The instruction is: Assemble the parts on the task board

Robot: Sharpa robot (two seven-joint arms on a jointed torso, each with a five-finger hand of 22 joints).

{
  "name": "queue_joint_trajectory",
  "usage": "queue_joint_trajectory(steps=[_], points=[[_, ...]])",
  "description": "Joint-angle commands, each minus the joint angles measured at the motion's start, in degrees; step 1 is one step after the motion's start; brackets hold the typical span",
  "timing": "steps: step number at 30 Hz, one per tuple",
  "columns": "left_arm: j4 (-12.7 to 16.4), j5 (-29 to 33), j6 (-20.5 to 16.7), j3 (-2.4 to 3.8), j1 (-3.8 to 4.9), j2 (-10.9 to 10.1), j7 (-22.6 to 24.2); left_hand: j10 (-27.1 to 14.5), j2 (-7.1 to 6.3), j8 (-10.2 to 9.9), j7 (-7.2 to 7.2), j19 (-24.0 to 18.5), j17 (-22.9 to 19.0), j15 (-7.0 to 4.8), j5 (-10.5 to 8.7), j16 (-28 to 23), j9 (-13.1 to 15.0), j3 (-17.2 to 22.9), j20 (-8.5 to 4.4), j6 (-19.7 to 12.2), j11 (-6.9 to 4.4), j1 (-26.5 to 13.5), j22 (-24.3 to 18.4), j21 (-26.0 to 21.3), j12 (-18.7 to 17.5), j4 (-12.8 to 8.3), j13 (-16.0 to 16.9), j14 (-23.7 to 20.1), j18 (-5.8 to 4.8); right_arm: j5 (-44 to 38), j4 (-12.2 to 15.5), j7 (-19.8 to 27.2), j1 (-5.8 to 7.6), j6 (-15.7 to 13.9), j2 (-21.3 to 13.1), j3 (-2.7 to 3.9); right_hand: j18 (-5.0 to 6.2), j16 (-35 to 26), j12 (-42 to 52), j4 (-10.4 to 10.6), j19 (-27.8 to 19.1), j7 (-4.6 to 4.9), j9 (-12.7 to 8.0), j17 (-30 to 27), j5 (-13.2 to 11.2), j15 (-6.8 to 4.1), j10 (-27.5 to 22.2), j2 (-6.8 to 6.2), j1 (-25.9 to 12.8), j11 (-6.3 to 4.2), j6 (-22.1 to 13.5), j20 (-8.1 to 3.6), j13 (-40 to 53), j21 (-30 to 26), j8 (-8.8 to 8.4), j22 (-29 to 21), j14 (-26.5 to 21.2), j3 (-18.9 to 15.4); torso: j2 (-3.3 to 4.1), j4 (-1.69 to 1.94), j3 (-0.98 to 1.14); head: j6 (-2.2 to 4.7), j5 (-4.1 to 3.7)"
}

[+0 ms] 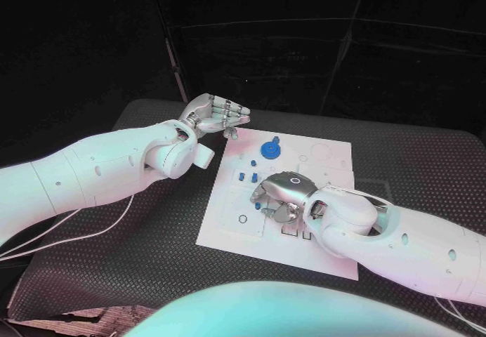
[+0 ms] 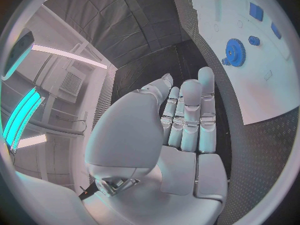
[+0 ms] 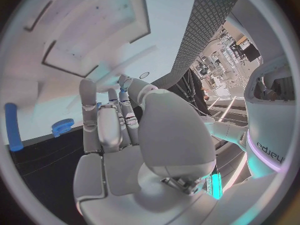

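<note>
Nearest the head camera, the right robot hand (image 1: 286,196) hangs low over the middle of the white rectangular task board (image 1: 324,242), its silver fingers curled downward toward the plate. Whether they pinch a part I cannot tell: the palm hides the fingertips from above, and in the right wrist view the fingers (image 3: 103,127) lie close together with nothing plainly between them. Small blue rectangular parts (image 1: 251,177) lie on the board just beside this hand, toward the left arm, and a blue toothed gear (image 1: 270,149) sits further out, near the board's far edge. A long blue peg (image 3: 11,127) shows near the board's edge in the right wrist view.

Beyond the board's far left corner, the left robot hand (image 1: 215,112) hovers above the black textured surface (image 1: 121,260), fingers loosely curled and holding nothing; the gear lies near it but apart.

The risk, as I judge it, is that the right hand's bulk hides its own work: a blind descent could nudge the neighbouring blue pieces or shift the unclamped board.
</note>
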Motion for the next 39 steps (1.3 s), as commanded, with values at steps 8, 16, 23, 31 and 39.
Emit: queue_joint_trajectory(steps=[8, 16, 23, 31, 39], points=[[-0.13, 0.22, 0.57, 0.07, 0.09, -0.21, 0.12, -0.44, 0.02, -0.34, 0.33, 0.44, -0.19, 0.01, 0.08, -0.43, -0.07, 0.1, 0.13, 0.0, -0.1, 0.6, -0.12, -0.45, 0.31, -0.32, -0.07, -0.16, 0.75, 1.4, 7.47, 0.53, 0.03, -7.11, -7.84, 1.32, 0.69, -0.28, 1.56, -0.02, 0.19, -0.38, 0.19, -0.1, 0.6, 0.27, -0.17, -0.33, -0.24, -0.22, 0.37, 0.0, 0.22, -0.25, 0.4, 0.07, 0.78, -1.3, -0.09, -0.09, -0.05, 0.02, -0.91], [-0.28, 0.22, 0.65, 0.07, 0.07, -0.27, 0.1, -0.44, 0.02, -0.34, 0.33, 0.44, -0.19, 0.01, 0.08, -0.43, -0.07, 0.1, 0.13, 0.0, -0.1, 0.6, -0.12, -0.45, 0.31, -0.32, -0.07, -0.16, 0.75, 5.11, 9.02, -3.28, 0.48, -3.1, -14.68, 5.67, 0.78, -0.77, 3.15, 1.79, 0.07, -1.9, 0.07, -0.98, 1.77, 0.31, -1.95, -1.45, -2.55, -0.33, -0.63, 0.03, 0.15, -1.8, 0.11, -1.47, 0.65, -6.19, -0.08, -0.02, -0.03, 0.02, -2.57], [-0.4, 0.22, 0.73, 0.06, 0.07, -0.15, 0.11, -0.44, 0.02, -0.34, 0.32, 0.44, -0.22, 0.01, 0.08, -0.45, -0.07, 0.1, 0.14, 0.0, -0.1, 0.6, -0.13, -0.46, 0.31, -0.32, -0.08, -0.17, 0.75, 4.71, 7.23, -5.73, 0.83, -0.28, -18.04, 6.5, 0.99, -1.55, 7.42, 6.84, -0.1, -2.53, 0.16, -2.71, 2.45, 0.56, -6.48, -0.49, 1.75, 0.09, -2.68, 0.46, 0.34, -4.92, 0.27, -4.84, 0.01, -20.3, 0.05, -0.04, 0.0, 0.74, -3.51], [-0.55, 0.22, 0.97, 0.06, 0.06, 0.12, 0.08, -0.45, 0.03, -0.34, 0.32, 0.45, -0.27, 0.02, 0.08, -0.47, -0.07, 0.11, 0.14, 0.0, -0.1, 0.59, -0.14, -0.48, 0.32, -0.32, -0.08, -0.19, 0.74, 3.88, 6.08, -6.22, 0.87, 1.32, -17.92, 6.62, 1.02, -1.44, 9.34, 9.25, 0.35, -2.56, 0.16, -2.8, 2.44, 0.6, -7.44, -0.01, 3.8, 0.04, -2.96, 0.41, 0.34, -5.22, 0.21, -5.06, 0.07, -22.31, 0.08, 0.07, -0.04, 1.19, -4.03], [-0.63, 0.22, 1.05, 0.06, 0.06, 0.13, 0.04, -0.45, 0.03, -0.34, 0.32, 0.45, -0.27, 0.02, 0.08, -0.47, -0.07, 0.11, 0.14, 0.0, -0.1, 0.59, -0.14, -0.48, 0.32, -0.32, -0.08, -0.19, 0.74, 3.8, 5.09, -5.46, 0.86, 2.28, -16.32, 6.62, 0.63, -0.88, 11.88, 9.99, 2.46, -2.17, 0.3, -2.03, 2.36, 0.05, -5.17, 1.79, 5.24, -0.66, -1.5, -0.05, 0.48, -3.81, 0.52, -2.61, 0.7, -21.85, 0.1, 0.11, -0.01, 1.12, -4.01]])
